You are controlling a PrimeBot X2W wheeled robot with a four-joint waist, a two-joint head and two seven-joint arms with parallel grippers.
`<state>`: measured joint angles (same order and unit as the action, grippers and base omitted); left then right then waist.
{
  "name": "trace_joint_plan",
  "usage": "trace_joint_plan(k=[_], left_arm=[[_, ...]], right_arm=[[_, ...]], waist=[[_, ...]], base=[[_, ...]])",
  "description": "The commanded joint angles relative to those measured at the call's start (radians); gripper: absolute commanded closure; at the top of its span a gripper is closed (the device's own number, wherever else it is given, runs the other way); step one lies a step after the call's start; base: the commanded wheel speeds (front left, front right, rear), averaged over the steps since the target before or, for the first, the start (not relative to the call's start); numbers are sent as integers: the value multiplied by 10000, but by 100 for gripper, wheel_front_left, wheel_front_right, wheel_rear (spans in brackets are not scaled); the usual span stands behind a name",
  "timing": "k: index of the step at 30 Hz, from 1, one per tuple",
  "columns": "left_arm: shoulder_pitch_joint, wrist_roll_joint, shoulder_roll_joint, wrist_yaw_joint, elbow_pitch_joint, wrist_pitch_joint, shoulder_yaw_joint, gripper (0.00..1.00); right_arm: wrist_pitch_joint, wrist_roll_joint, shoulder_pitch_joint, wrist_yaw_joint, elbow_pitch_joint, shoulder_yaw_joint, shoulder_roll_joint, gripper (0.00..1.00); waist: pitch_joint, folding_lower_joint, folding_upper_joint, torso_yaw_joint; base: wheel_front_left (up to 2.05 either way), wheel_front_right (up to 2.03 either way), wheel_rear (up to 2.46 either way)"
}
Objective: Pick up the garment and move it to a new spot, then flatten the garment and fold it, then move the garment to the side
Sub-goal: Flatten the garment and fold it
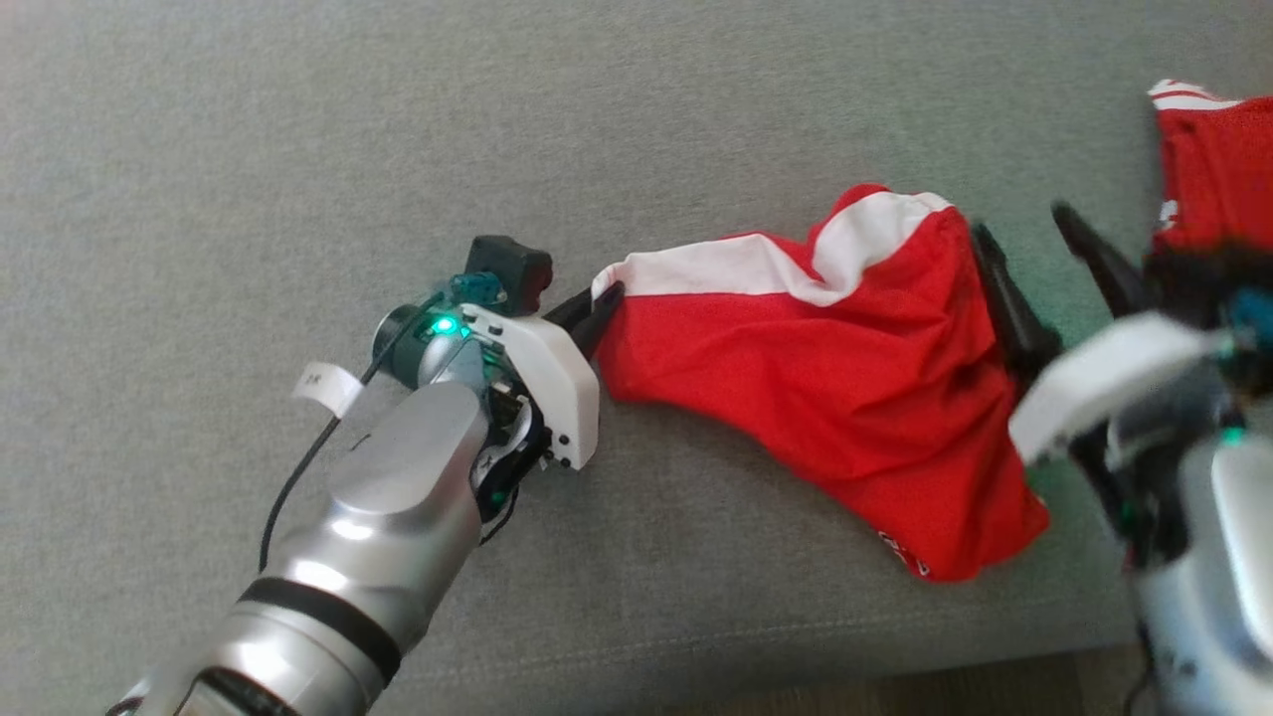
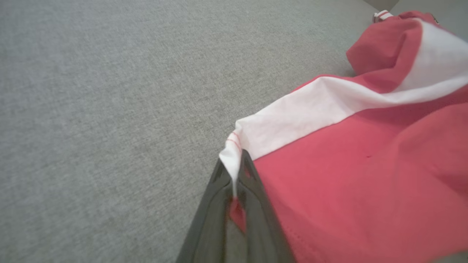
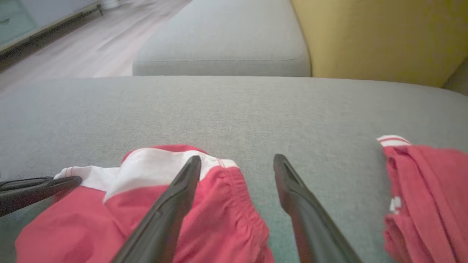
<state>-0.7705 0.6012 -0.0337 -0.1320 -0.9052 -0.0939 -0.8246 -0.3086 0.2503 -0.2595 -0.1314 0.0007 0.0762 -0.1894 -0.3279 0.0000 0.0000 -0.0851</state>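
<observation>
The left pincer [image 1: 602, 298] is clamped shut on a corner of the garment [image 1: 825, 368], a red piece with a white band [image 1: 756, 267]. The cloth pinched between its two dark fingers is the white end of that band, with a sliver of red caught lower down between them. From that pinched corner the garment spreads away from the left pincer in loose, rumpled folds across the grey sofa cushion [image 1: 298, 149], ending at the right pincer [image 1: 1022, 224]. The right pincer stands wide open with nothing between its fingers. One finger lies along the gathered waistband [image 3: 237, 190] edge of the garment, though whether it touches the cloth is unclear, and the other is over bare cushion just beside it. On the far side of the right pincer from the garment, and apart from it, a second red garment [image 1: 1218, 169] with white trim lies bunched on the same cushion. Beyond the right pincer's fingertips the cushion runs on toward a yellow backrest [image 3: 376, 36].
</observation>
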Motion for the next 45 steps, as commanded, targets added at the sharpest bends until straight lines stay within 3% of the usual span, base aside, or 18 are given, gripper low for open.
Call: trace_joint_plan(k=[1, 10, 19, 20, 21, 22, 23, 28, 35, 39, 40, 45], left_arm=[[-405, 73, -166, 14, 166, -81, 158, 100], [-671, 446, -166, 61, 424, -448, -476, 100], [-918, 792, -166, 183, 477, -762, -900, 100], [-949, 822, -166, 193, 467, -795, -933, 100], [-978, 847, -166, 203, 453, -828, -966, 100], [-1005, 875, -166, 209, 440, -861, -998, 100], [-1031, 899, -166, 213, 422, -893, -1030, 100], [-1157, 926, -166, 311, 367, -1213, -1128, 100], [-1140, 499, -456, 857, 1041, -1660, -678, 100], [-722, -177, -1180, 1460, 3053, -1674, 327, 100], [-722, -177, -1180, 1460, 3053, -1674, 327, 100], [126, -1081, -2117, 1888, 5684, -1676, 1300, 100]], right_arm=[[-276, 122, -460, 7, -275, 339, -216, 0], [-3731, 1059, -2540, 7, 574, 1754, -1582, 0], [-5472, 1734, -3218, 7, 1172, 2245, -2041, 0], [-5508, 1791, -3238, 7, 1213, 2262, -2039, 14], [-5543, 1845, -3245, 7, 1263, 2269, -2025, 45], [-5576, 1873, -3245, 7, 1305, 2283, -2029, 66], [-5558, 1896, -3242, 7, 1321, 2270, -2021, 100], [-4845, 1856, -3100, 7, 1138, 2046, -1982, 100], [-2456, 1422, -2245, 7, 409, 672, -1377, 100], [-1361, 1253, -1611, 7, -155, -29, -866, 100], [-1361, 1253, -1611, 7, -155, -29, -866, 100], [-267, 911, -1202, 7, -1031, -558, -450, 100]], waist=[[-79, 0, 0, 84], [-364, 0, 0, 572], [-568, 0, 0, 824], [-592, 0, 0, 840], [-614, 0, 0, 852], [-634, 0, 0, 865], [-651, 0, 0, 877], [-687, 0, 0, 934], [-277, 0, 0, 959], [84, 0, 0, 940], [84, 0, 0, 940], [600, 0, 0, 932]], base=[[0, 0, 0], [0, 0, 0], [0, 0, 0], [0, 0, 0], [0, 0, 0], [0, 0, 0], [0, 0, 0], [0, 0, 0], [0, 0, 0], [0, 0, 0], [0, 0, 0], [0, 0, 0]])
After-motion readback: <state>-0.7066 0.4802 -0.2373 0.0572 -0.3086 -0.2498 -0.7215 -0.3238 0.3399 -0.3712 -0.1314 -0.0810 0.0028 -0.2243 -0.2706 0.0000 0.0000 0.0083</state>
